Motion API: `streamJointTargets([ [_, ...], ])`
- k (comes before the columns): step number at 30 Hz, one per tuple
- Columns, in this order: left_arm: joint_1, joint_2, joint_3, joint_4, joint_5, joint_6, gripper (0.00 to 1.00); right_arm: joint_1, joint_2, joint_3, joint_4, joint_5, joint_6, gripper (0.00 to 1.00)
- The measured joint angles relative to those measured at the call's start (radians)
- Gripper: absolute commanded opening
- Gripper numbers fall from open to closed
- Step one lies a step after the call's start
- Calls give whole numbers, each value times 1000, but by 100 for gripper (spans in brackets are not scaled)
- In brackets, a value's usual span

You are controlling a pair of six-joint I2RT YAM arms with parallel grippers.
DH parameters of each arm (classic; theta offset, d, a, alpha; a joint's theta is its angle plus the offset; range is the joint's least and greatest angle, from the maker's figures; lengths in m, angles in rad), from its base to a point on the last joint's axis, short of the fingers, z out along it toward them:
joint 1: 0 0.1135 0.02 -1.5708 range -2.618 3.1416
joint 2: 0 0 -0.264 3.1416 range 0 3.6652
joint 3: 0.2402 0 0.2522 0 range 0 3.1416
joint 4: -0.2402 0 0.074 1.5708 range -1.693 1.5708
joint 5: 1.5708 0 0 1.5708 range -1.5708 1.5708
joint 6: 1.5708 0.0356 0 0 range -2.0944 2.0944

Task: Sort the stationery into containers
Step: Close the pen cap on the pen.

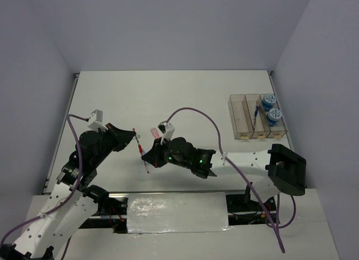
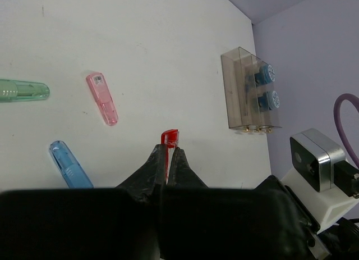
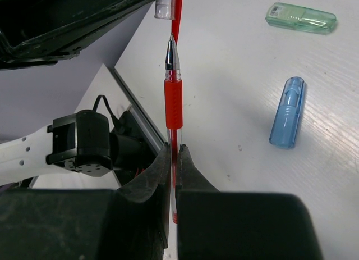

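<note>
From above, the table [image 1: 168,97] has wide bare room at far and left. One row of three bins [image 1: 240,118] sits by the right edge. The right bin holds two rolls [image 1: 270,99] and the middle bin holds one blue pen [image 1: 256,113]. The left gripper [image 1: 134,135] and right gripper [image 1: 147,159] meet near the middle, with one red pen [image 1: 141,149] between them.

In the left wrist view, the left fingers are pinched onto a red cap [image 2: 170,137]. One green piece [image 2: 22,91], one pink piece [image 2: 102,98] and one blue piece [image 2: 70,164] lie apart on the table. Their print is too small to read.

In the right wrist view, the right fingers are clamped on the red pen's barrel. Its bare metal tip is at the cap.
</note>
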Motion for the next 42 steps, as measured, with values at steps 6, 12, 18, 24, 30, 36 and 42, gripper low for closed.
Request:
streamJointTargets([
  [6,0,2,-6,3,5,1,0,-8,0,7,-6,0,-4,0],
  [12,0,6,-16,23,10,1,0,-13,0,18,-10,-13,-4,0],
  [18,0,8,-18,25,18,1,0,-20,3,28,-8,-19,-4,0],
  [24,0,8,-22,25,18,10,0,-24,8,30,-6,-21,-4,0],
  [30,0,6,-22,20,16,23,0,-27,15,30,0,-37,5,0],
  [36,0,8,-14,3,-3,34,0,-26,21,27,5,-55,24,0],
  [42,0,8,-5,-1,-12,46,0,-23,21,26,5,-56,26,0],
])
